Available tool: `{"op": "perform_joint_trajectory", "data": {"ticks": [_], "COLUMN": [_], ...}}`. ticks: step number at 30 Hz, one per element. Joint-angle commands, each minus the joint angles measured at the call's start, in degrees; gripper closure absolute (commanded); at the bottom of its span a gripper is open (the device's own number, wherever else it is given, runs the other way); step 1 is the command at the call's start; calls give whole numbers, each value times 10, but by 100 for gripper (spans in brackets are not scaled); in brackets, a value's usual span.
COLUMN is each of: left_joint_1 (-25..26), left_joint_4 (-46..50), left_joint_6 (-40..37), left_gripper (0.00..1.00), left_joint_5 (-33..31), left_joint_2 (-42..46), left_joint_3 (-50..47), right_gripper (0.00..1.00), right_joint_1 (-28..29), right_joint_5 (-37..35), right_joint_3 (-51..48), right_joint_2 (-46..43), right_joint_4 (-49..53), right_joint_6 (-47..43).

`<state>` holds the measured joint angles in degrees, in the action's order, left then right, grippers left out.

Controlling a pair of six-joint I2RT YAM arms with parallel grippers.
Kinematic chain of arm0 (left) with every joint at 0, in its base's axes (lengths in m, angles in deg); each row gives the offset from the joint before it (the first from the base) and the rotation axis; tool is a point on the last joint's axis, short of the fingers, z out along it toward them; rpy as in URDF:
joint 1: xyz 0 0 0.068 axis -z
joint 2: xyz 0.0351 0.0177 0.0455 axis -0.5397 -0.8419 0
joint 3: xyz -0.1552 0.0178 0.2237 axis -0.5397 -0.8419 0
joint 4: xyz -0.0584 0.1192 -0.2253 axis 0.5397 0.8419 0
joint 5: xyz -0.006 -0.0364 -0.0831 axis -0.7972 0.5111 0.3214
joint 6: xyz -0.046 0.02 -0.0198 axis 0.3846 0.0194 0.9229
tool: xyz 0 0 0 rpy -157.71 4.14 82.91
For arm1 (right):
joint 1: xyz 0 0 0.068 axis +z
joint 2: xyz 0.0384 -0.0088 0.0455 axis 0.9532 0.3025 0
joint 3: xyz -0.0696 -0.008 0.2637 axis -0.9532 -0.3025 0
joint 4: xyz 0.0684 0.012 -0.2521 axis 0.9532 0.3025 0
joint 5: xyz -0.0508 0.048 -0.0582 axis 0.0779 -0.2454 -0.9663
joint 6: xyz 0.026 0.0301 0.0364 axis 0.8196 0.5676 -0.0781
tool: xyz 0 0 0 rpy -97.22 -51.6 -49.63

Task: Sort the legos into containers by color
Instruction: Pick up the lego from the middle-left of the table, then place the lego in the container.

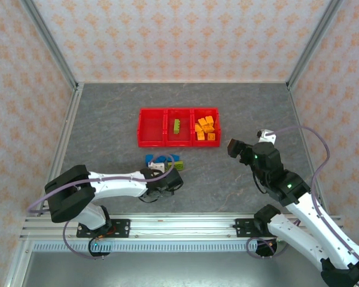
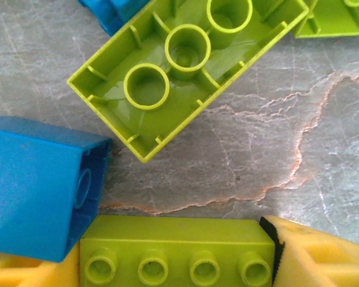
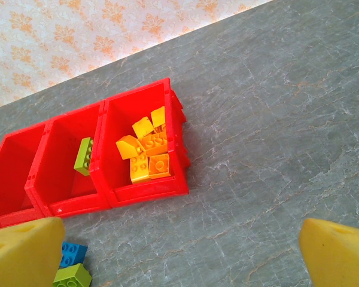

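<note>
Over the table, top cam: a grey marbled table (image 1: 107, 119) is boxed on 3 sides by patterned walls (image 1: 179, 36) w/ alu posts (image 1: 54, 54). A slotted rail (image 1: 179, 230) runs along the near edge. The red containers (image 1: 145, 143), 3 bins in a row, sit mid-table, well apart from every wall, w/ open surface all round. The mid bin holds a single lime brick (image 1: 176, 125) and the right bin holds the orange bricks (image 1: 206, 128). The loose legos (image 1: 164, 159) clump near the bins' front, not touching it. The left gripper (image 1: 165, 168) is down on that clump. The right gripper (image 1: 233, 147) hangs right of the bins over open table.

Left wrist cam: the left gripper (image 2: 176, 266) has its yellow pads (image 2: 323, 260) against both ends of a long lime brick (image 2: 176, 239), 4 studs showing, jaws about halfway in. Can't tell if the brick is off the table. Counted here:
- 3 lime: the long one, an upturned lime brick (image 2: 185, 66) lying hollow side up, and a corner piece (image 2: 341, 15).
- 2 blue: a big blue brick (image 2: 36, 185) touching the long one's left end, and another blue brick (image 2: 113, 12) at the top edge.

Right wrist cam: the right gripper (image 3: 179, 257) has its fingertips (image 3: 24, 251) spread wide w/ nothing between, only open table below. The containers (image 3: 137, 192) lie ahead-left. They hold abt 6 orange bricks (image 3: 146, 149) in the right bin and the single lime brick (image 3: 84, 155) leaning in the mid one. By the left fingertip are 1 blue (image 3: 75, 251) and 1 lime (image 3: 72, 276) of the loose legos.
</note>
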<state>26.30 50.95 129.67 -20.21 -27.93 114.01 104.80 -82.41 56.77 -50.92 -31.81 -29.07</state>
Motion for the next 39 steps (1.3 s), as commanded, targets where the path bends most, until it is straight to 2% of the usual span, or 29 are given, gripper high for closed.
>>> {"op": "perform_joint_trajectory", "data": {"ticks": [1,9,14,16,21,25,29,34,39], "left_joint_1": [-9,0,4,-7,-64,-118,-166,-195,-211], "left_joint_4": [-31,-16,28,64,114,111,91,95,100], "left_joint_6": [-19,-38,-53,-64,-150,-225,-281,-328,-341], "left_gripper": [40,55,55,55,56,56,57,57,57], "left_joint_5": [6,-3,-41,-80,-120,-141,-115,-92,-64], "left_joint_2": [-25,-27,4,9,-15,-51,-106,-205,-291], "left_joint_3": [5,46,101,131,236,330,413,532,604], "right_gripper": [0,0,0,0,0,0,0,0,0], "right_joint_1": [-1,-1,-1,-2,-1,-1,-1,-1,-1], "right_joint_5": [-4,-11,-28,-34,-41,-41,-44,-44,-45], "right_joint_3": [-10,-9,-8,-6,-8,-6,-6,-7,-7], "right_joint_2": [-5,-5,-12,-18,-27,-28,-32,-33,-33], "right_joint_4": [-5,-4,-1,2,1,5,6,6,6], "right_joint_6": [-5,-3,2,5,6,9,10,12,13]}}
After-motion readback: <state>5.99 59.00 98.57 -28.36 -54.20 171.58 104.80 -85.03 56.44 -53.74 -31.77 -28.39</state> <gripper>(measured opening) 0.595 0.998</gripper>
